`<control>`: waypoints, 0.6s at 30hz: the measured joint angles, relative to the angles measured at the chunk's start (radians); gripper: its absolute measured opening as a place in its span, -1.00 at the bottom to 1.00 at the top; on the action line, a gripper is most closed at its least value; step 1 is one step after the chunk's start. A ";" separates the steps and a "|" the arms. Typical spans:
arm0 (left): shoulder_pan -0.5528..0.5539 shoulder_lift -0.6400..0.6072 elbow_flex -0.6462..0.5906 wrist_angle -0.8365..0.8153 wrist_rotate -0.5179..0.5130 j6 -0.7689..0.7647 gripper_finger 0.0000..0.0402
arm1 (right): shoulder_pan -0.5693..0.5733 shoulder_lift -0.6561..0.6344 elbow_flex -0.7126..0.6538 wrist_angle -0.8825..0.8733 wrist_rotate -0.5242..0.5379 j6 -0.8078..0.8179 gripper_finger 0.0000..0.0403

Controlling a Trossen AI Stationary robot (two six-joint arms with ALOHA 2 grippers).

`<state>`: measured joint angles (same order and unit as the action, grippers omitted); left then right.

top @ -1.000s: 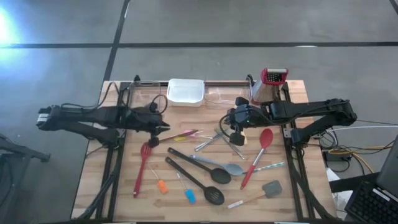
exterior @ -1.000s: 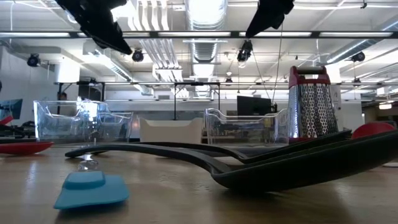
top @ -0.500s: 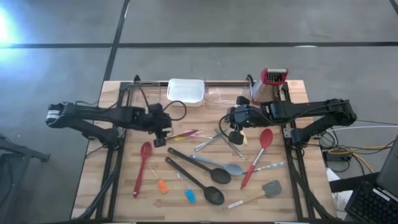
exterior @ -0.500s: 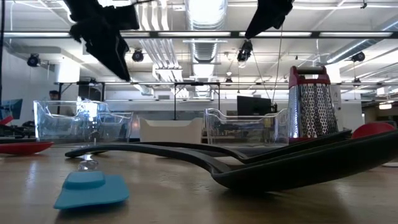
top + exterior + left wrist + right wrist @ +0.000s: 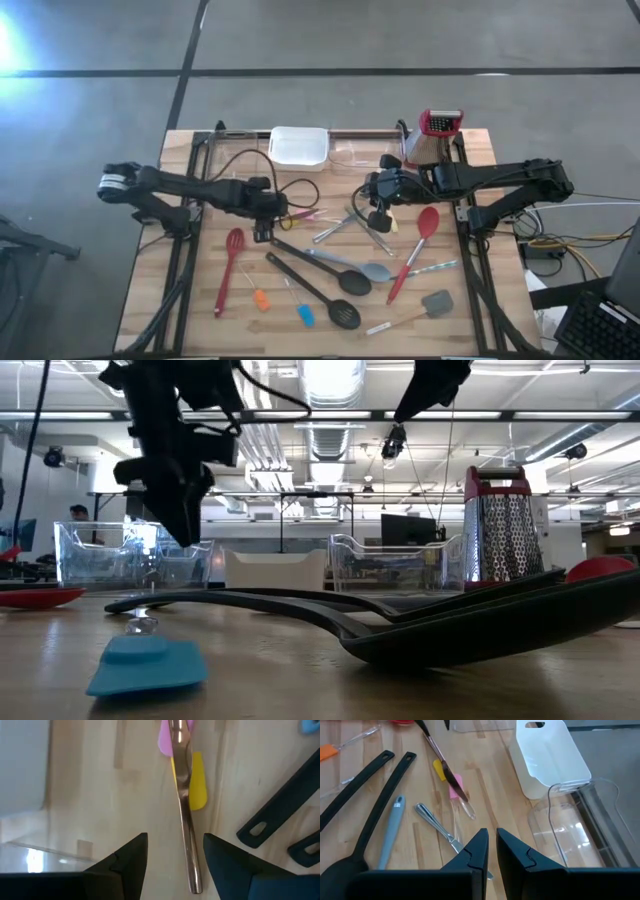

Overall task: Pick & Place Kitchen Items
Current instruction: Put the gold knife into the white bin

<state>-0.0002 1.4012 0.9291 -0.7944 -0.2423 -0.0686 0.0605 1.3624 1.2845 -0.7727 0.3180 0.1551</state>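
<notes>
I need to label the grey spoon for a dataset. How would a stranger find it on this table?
Start at the red-topped grater at the table's far right corner and come toward the near edge, past the right gripper, to the cluster of long utensils in the middle. The grey spoon lies there between the red spoon and the black spoon. It is the only grey one with a rounded bowl.

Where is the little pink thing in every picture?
High view: the pink piece lies mid-table, between the two arms.
Low view: not in it.
Left wrist view: under a shiny metal handle.
Right wrist view: under that same handle, near the white tray.
Shared landmark: the yellow piece right beside it.
</notes>
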 joint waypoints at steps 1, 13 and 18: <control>0.000 0.015 0.000 0.000 0.006 -0.005 -0.02 | 0.000 0.000 -0.001 0.000 0.000 0.000 -0.83; 0.001 0.169 0.000 0.064 0.047 -0.019 -0.02 | 0.000 0.000 -0.016 0.001 0.000 0.002 -0.83; 0.003 0.210 0.000 0.098 0.047 -0.019 -0.02 | 0.000 0.000 -0.028 0.001 0.000 0.002 -0.83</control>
<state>0.0031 1.6110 0.9291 -0.6966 -0.1955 -0.0872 0.0601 1.3628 1.2561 -0.7712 0.3176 0.1570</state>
